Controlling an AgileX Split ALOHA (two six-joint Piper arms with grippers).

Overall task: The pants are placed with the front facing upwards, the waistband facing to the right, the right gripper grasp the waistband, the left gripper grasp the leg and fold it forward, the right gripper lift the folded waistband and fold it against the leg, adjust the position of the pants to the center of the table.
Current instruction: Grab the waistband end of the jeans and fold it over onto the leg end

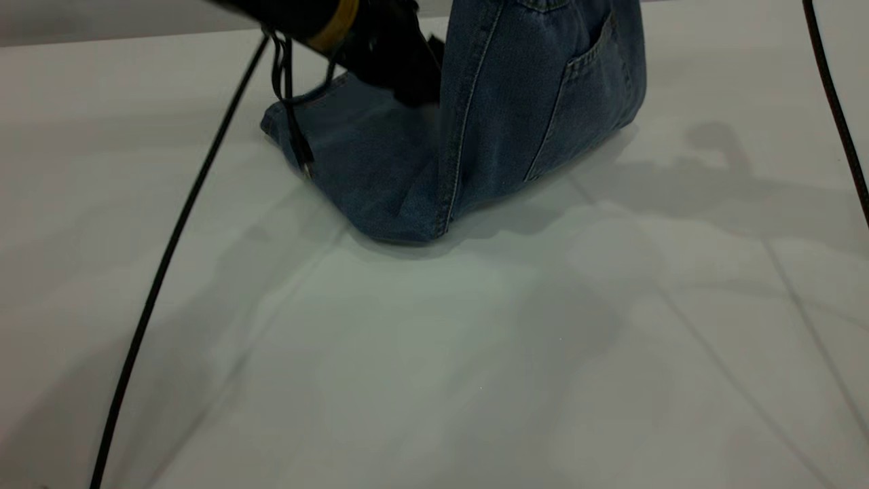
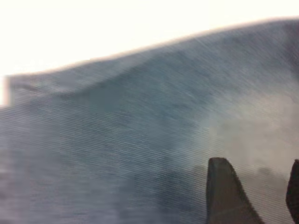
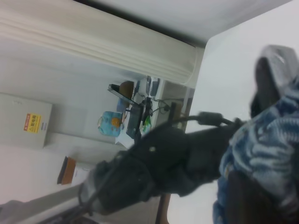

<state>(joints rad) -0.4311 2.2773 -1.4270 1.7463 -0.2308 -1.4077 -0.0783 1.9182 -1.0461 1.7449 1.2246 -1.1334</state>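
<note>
In the exterior view one pair of pants [image 1: 468, 129] sits at the far middle of the white table [image 1: 434, 353]. Its left part lies flat on the table; its right part, with one square back pocket [image 1: 590, 102] facing the camera, is lifted upright and runs off the top edge, so the waistband and whatever holds it are cut off there.

On the left, the left arm reaches down from the top edge onto the flat denim. Its left hand [image 1: 414, 88] is a dark mass pressed against the cloth just beside the raised fold; from this side I cannot tell how its fingers stand. Two black cables cross the table, one sweeping down the left side [image 1: 170, 251], one along the right edge [image 1: 838, 115].

The left wrist view fills with blurred denim [image 2: 140, 154] at close range. Two dark fingers [image 2: 224, 196] of the left hand stand apart over the cloth, with nothing between them.

The right wrist view alone shows the right hand [image 3: 271, 135]: bunched, gathered denim, the waistband [image 3: 268, 149], is clamped between its fingers, one pale finger [image 3: 275, 65] above the cloth and one dark below. Farther off it shows the left arm [image 3: 154, 168], a pale curtain [image 3: 93, 42], and one wall box with a yellow label [image 3: 25, 122].
</note>
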